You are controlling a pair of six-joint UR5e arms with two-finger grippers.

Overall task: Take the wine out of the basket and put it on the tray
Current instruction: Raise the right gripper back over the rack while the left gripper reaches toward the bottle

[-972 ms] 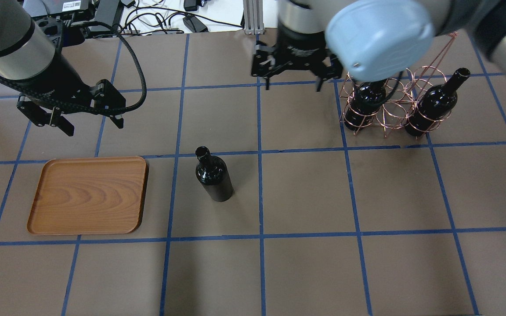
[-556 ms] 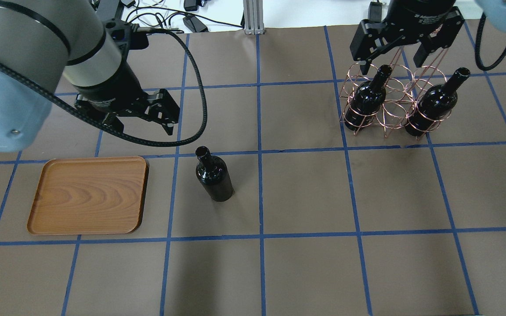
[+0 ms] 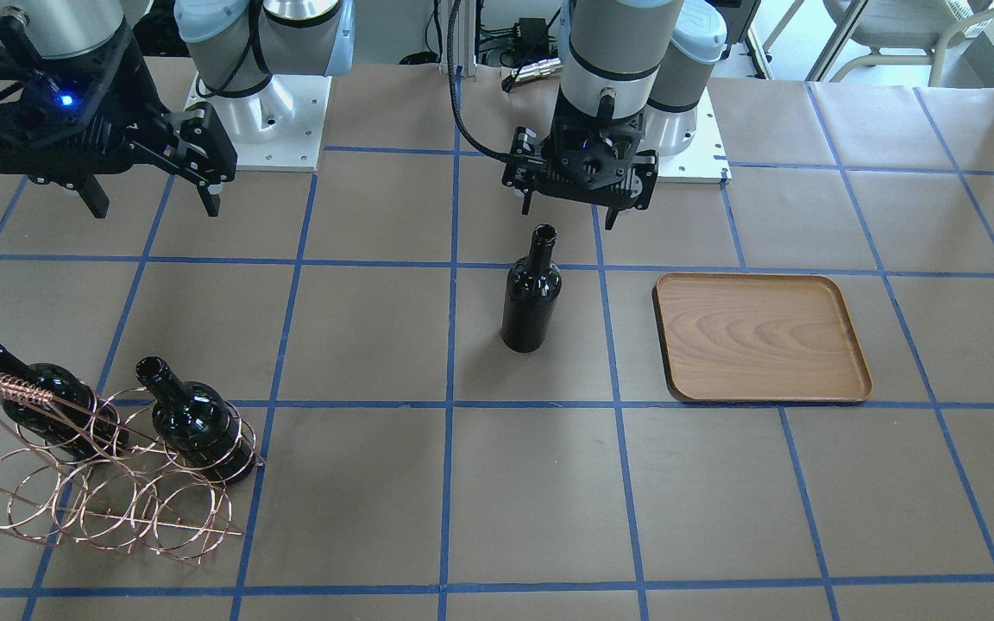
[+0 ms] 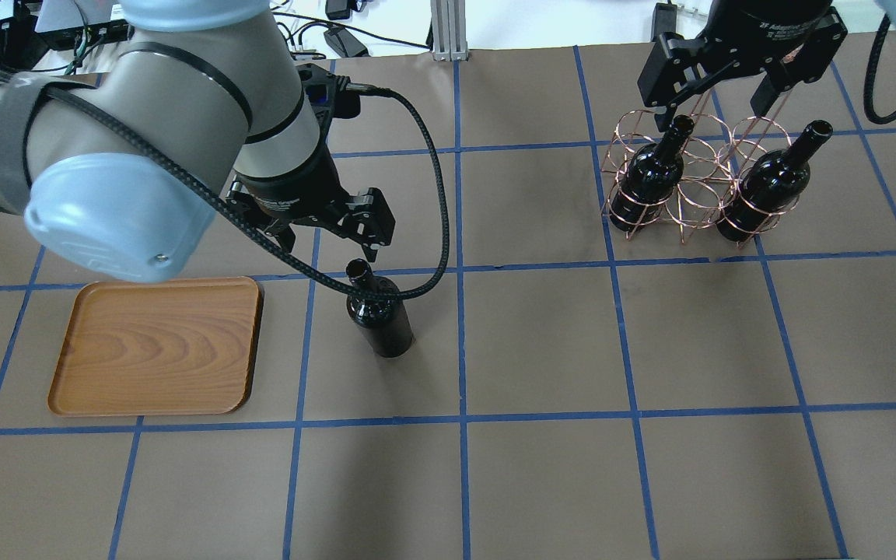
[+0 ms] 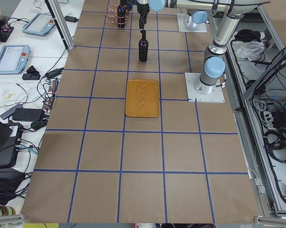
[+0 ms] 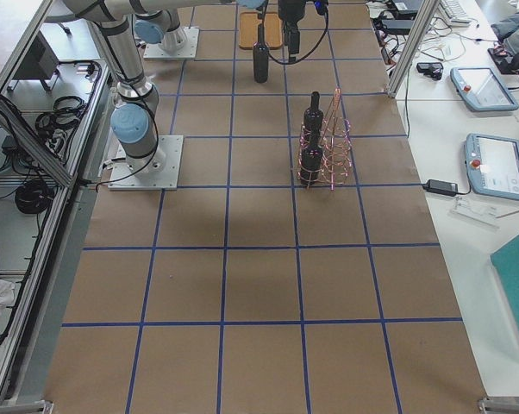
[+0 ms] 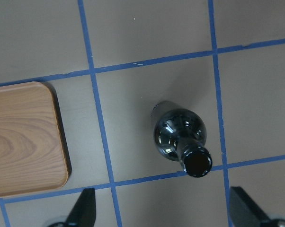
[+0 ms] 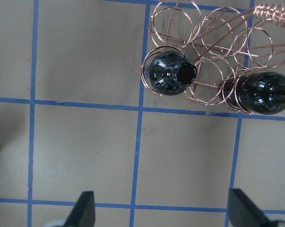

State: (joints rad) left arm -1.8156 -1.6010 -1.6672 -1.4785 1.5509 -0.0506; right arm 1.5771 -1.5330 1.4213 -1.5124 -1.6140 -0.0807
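One wine bottle (image 4: 379, 315) stands upright on the table, right of the tray (image 4: 156, 346). It also shows in the front view (image 3: 531, 297) and the left wrist view (image 7: 180, 135). My left gripper (image 4: 329, 249) is open and empty, hovering just behind the bottle's neck; it also shows in the front view (image 3: 568, 216). Two more bottles (image 4: 650, 175) (image 4: 771, 183) stand in the copper wire basket (image 4: 693, 206). My right gripper (image 4: 708, 109) is open and empty above the basket's far side. The right wrist view shows the basket (image 8: 213, 38) and a bottle mouth (image 8: 171, 75) below.
The tray (image 3: 760, 336) is bare. Cables and power bricks (image 4: 277, 31) lie beyond the table's far edge. The arms' base plates (image 3: 264, 129) sit at the robot's side of the table. Blue tape lines grid the brown table.
My left arm has swung right from above the tray's far side to just behind the standing bottle. My right gripper has moved from the table's middle to above the basket.
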